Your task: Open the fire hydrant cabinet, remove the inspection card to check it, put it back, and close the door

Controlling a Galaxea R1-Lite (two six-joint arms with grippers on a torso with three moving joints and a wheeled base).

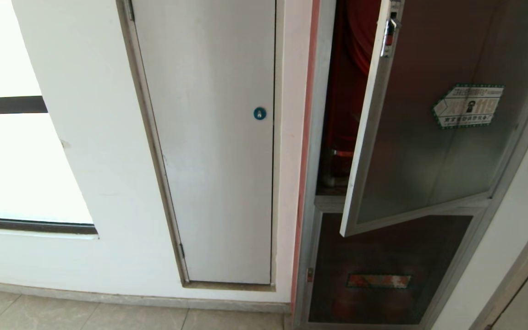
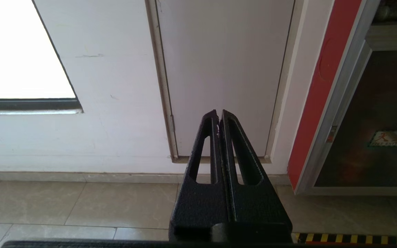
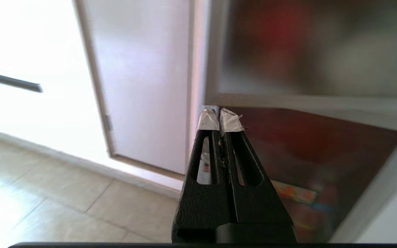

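The fire hydrant cabinet stands in the wall at the right, silver-framed, with red showing inside. Its door, a dark glass panel in a silver frame, hangs ajar, with the latch on its free side edge. The inspection card is out of view. Neither gripper shows in the head view. My right gripper, tips wrapped in white tape, is shut and empty, just below the lower corner of the door. My left gripper is shut and empty, facing the foot of the white door.
A plain white door with a round blue lock sits left of the cabinet. Below the glass door is a lower dark panel with a small label plate. A bright window is at far left; tiled floor lies below.
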